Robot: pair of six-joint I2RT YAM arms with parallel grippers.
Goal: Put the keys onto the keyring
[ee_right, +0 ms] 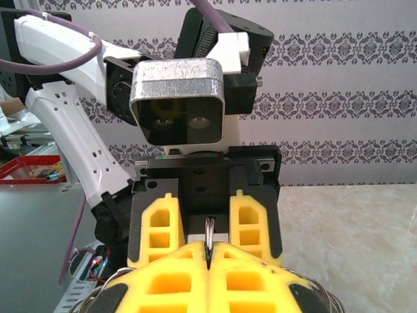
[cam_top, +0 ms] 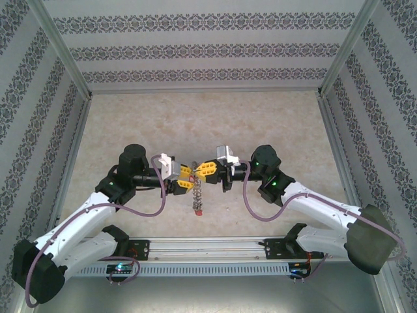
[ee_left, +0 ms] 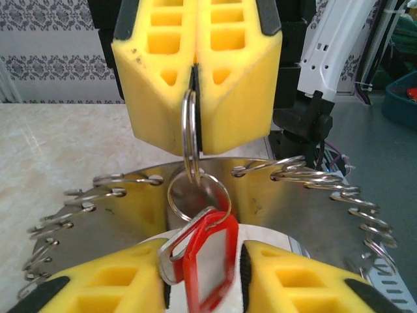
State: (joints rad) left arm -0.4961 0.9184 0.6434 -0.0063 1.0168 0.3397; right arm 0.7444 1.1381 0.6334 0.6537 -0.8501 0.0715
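Observation:
The keyring [ee_left: 189,124] stands on edge, pinched between the yellow foam fingers of my right gripper [ee_left: 197,147], which is shut on it. A smaller ring [ee_left: 226,195] hangs from it and carries a red plastic tag [ee_left: 210,225] and a silver key [ee_left: 166,251]. Both dangle between the spread fingers of my left gripper [ee_left: 203,251], which is open. In the right wrist view the keyring [ee_right: 209,228] sticks out of my shut right gripper [ee_right: 208,251], facing the open left gripper [ee_right: 204,228]. From above, left gripper [cam_top: 187,173] and right gripper [cam_top: 203,169] meet tip to tip.
Below the grippers is a metal strip edged with wire loops, with a red piece [cam_top: 197,199]. In the left wrist view it appears as a grey metal plate [ee_left: 293,215] edged with several loops. The marble-patterned tabletop [cam_top: 208,124] is walled by patterned panels.

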